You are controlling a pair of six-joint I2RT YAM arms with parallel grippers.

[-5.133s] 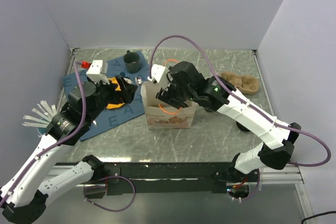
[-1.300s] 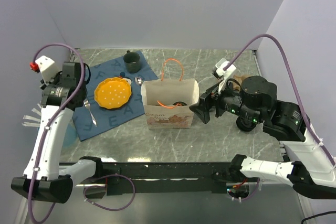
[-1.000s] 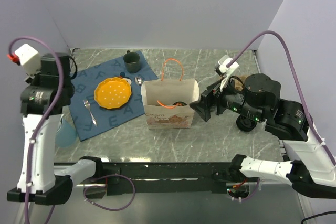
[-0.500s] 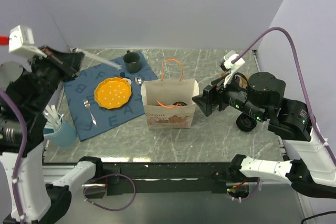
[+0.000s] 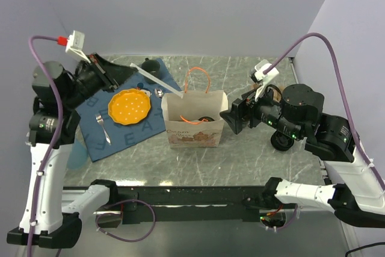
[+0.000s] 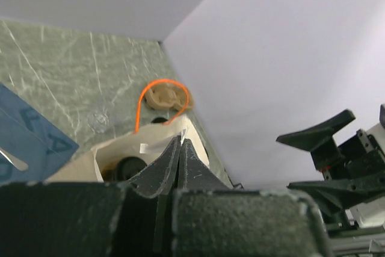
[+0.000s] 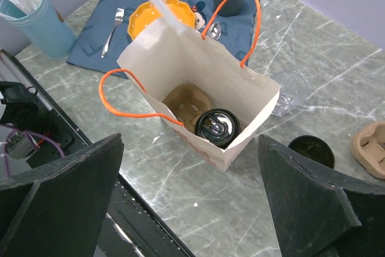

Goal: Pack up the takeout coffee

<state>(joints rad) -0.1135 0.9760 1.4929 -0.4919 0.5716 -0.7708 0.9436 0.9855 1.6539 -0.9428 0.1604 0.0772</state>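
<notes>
A takeout coffee cup with a black lid (image 7: pixel 218 127) stands inside the open paper bag (image 7: pixel 240 85), next to a brown pulp tray (image 7: pixel 185 105) that also sits in the bag. A second dark cup (image 7: pixel 311 150) stands on the table right of the bag. My left gripper (image 5: pixel 128 70) is raised left of the bag (image 5: pixel 195 126) and is shut on a white straw (image 5: pixel 159 82) whose far end reaches the bag's back rim. In the left wrist view the left gripper (image 6: pixel 180 141) has its jaws together. My right gripper (image 5: pixel 231 115) hangs open to the right of the bag, holding nothing.
A blue placemat (image 5: pixel 129 133) holds an orange plate (image 5: pixel 129 106), a fork (image 5: pixel 102 128) and a dark green mug (image 5: pixel 150 70). A blue cup of straws (image 7: pixel 37 21) stands at the near left. A clear lid (image 7: pixel 286 97) and another pulp tray (image 7: pixel 370 147) lie right of the bag.
My left arm has swung from above the blue straw cup towards the bag, carrying the straw; its far end now reaches the bag's rim. The right arm has risen and moved from above the bag to its right.
</notes>
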